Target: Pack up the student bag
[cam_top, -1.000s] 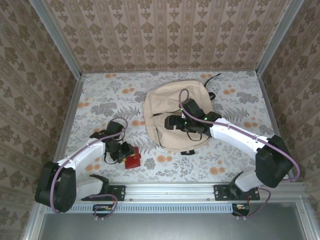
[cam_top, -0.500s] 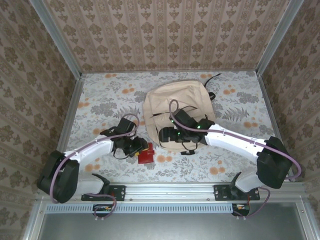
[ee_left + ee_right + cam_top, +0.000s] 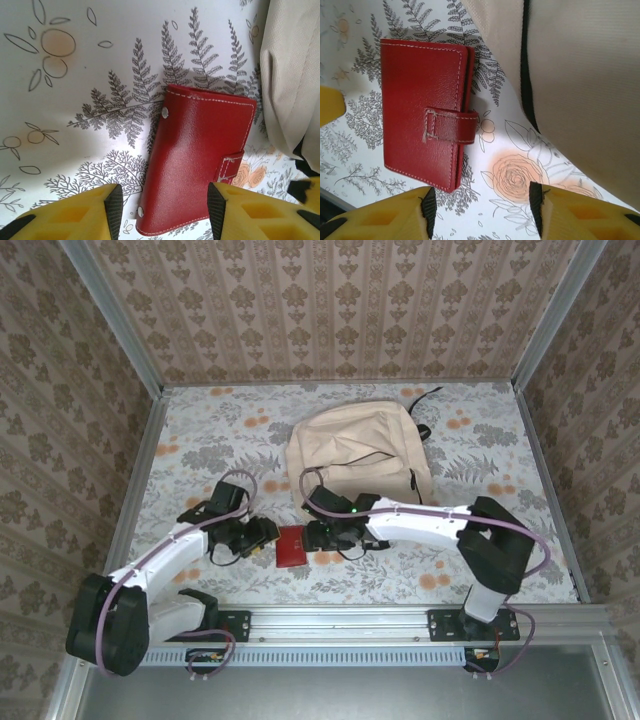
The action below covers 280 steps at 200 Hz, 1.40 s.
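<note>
The student bag (image 3: 360, 455) lies flat on the flowered tabletop (image 3: 200, 440), a little right of the middle and toward the far side, its cream fabric creased and a black strap trailing off its far corner. Just off the bag's near left corner a red wallet (image 3: 292, 548) lies flat on the cloth, its snap tab fastened across one edge. The two arms meet over it: the left tool (image 3: 262, 537) comes at the wallet from the left and the right tool (image 3: 318, 532) from the right, the right arm stretching low along the bag's near edge. From the left wrist, the left tool's yellow fingers (image 3: 112, 212) stand moderately apart, straddling the near end of the wallet (image 3: 200, 160) without pinching it, with the bag (image 3: 292, 75) at the right edge. From the right wrist, the right tool (image 3: 482, 200) is likewise parted over bare cloth, gripping nothing, the wallet (image 3: 420, 110) just beside its left finger and the bag (image 3: 585, 75) to the right, a dark band running down its fabric
</note>
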Motion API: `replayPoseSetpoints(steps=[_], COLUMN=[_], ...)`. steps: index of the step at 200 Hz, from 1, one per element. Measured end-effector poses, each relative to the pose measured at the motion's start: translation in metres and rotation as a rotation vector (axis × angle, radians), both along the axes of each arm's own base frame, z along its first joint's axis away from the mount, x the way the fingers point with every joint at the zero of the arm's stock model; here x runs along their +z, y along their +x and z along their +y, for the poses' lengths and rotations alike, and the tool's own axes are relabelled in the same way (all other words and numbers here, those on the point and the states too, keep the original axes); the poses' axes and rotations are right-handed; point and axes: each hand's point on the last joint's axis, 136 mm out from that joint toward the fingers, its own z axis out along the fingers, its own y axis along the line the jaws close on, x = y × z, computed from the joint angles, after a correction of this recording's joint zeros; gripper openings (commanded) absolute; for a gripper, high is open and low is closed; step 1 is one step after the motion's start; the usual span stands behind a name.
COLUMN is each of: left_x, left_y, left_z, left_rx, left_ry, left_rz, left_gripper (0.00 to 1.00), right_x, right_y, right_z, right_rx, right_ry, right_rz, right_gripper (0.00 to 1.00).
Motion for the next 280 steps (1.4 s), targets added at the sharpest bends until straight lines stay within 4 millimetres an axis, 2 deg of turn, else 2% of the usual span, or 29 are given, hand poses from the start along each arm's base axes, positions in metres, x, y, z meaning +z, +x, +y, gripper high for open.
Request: replayPoseSetpoints(steps=[54, 89, 110, 176, 202, 212, 239, 260, 280], left_x=[-0.008, -0.018, -0.021, -0.02, -0.019, -0.018, -0.008, 0.004, 0.025], left_y=[-0.002, -0.008, -0.009, -0.003, -0.002, -0.002, -0.001, 0.0, 0.007], left_z=[-0.005, -0.009, -0.014, -0.032, -0.036, -0.036, -0.033, -0.025, -0.02], left_rx=[-0.044, -0.07, -0.09, -0.134, -0.132, -0.134, -0.13, -0.113, -0.098], left_ry=[-0.006, -0.007, -0.017, -0.094, -0.121, -0.121, -0.112, -0.077, -0.057], left_rz=[0.013, 0.045, 0.051, 0.038, 0.033, 0.028, -0.006, -0.042, -0.097], left_gripper=[0.47, 0.42, 0.42, 0.39, 0.28, 0.19, 0.05, 0.05, 0.05], right_x=[-0.013, -0.029, -0.037, -0.041, -0.041, -0.041, -0.039, -0.026, 0.007], right_y=[0.014, 0.014, 0.016, 0.017, 0.017, 0.017, 0.017, 0.015, 0.019], right_z=[0.03, 0.03, 0.026, 0.023, 0.023, 0.023, 0.025, 0.022, 0.018], right_rx=[0.041, 0.057, 0.055, 0.085, 0.088, 0.088, 0.096, 0.12, 0.138], right_ry=[-0.003, -0.029, -0.036, -0.029, -0.02, -0.017, 0.004, 0.049, 0.114], right_rz=[0.018, 0.048, 0.073, 0.102, 0.115, 0.118, 0.111, 0.067, -0.014], right_gripper=[0.37, 0.28, 0.27, 0.32, 0.34, 0.35, 0.48, 0.59, 0.66])
